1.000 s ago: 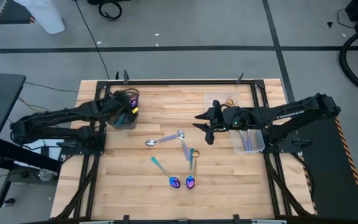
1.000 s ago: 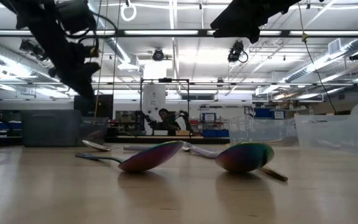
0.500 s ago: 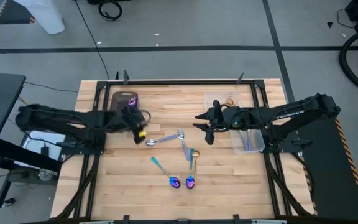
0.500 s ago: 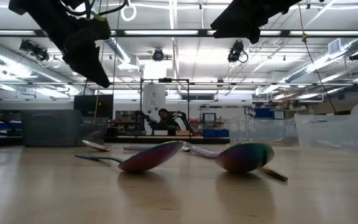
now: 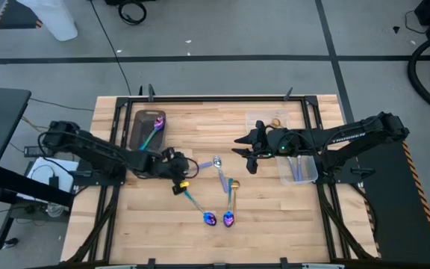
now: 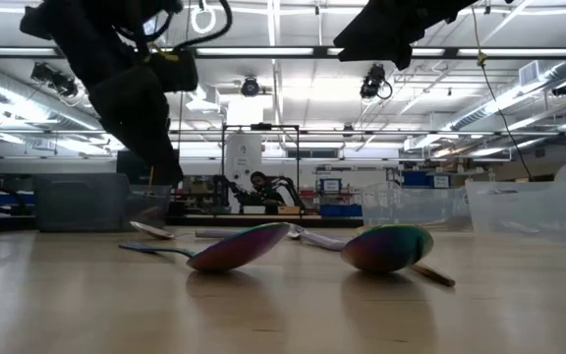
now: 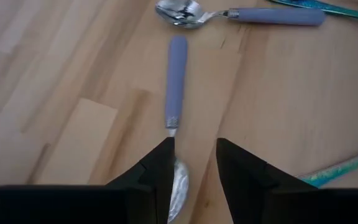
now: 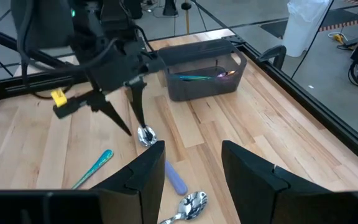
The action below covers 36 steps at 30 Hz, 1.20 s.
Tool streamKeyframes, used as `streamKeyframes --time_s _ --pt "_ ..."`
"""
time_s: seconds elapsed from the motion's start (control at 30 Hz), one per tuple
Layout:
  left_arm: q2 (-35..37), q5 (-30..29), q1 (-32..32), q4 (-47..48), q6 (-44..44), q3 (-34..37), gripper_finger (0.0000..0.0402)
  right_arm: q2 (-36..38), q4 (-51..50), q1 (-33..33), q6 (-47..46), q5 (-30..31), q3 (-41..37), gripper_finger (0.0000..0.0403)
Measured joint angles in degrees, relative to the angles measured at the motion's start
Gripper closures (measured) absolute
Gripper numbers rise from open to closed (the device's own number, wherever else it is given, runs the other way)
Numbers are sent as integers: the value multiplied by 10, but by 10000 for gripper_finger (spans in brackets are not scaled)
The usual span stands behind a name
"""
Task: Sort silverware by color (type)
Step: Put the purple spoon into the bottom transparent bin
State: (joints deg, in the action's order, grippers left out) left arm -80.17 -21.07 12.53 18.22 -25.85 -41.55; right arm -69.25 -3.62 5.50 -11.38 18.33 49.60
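left wrist view | silver spoon [image 7: 176, 106] | lavender handle | shiny bowl

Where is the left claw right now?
In the high view the left claw is left of centre on the table, open, poised over the bowl of a silver spoon with a lavender handle; the dark grey tray lies behind it.
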Motion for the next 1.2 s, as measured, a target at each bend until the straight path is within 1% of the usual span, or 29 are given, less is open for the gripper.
streamKeyframes --time_s 0.1,0.27,0.4,0.53,0.6,0.73,0.97,1.2 --pt "-33 0 -2 4 -14 -21 274 0 0 0 0 0 0 234" --pt "-84 -1 -28 4 -32 -48 274 0 0 0 0 0 0 234" --pt "-120 -1 -47 2 -30 -52 274 0 0 0 7 -3 0 234" --pt "-144 -1 -64 -1 -8 -51 274 0 -2 0 10 -4 0 234" --pt "-147 3 -70 1 -3 -49 274 0 -3 0 10 -4 0 234" --pt "-150 33 -80 -5 7 -49 274 0 -3 0 10 -4 0 234" --pt "-135 38 -80 1 10 -49 274 0 -3 0 10 -4 0 234" --pt "-141 72 -78 -8 25 -49 274 0 -2 0 10 -4 0 234"
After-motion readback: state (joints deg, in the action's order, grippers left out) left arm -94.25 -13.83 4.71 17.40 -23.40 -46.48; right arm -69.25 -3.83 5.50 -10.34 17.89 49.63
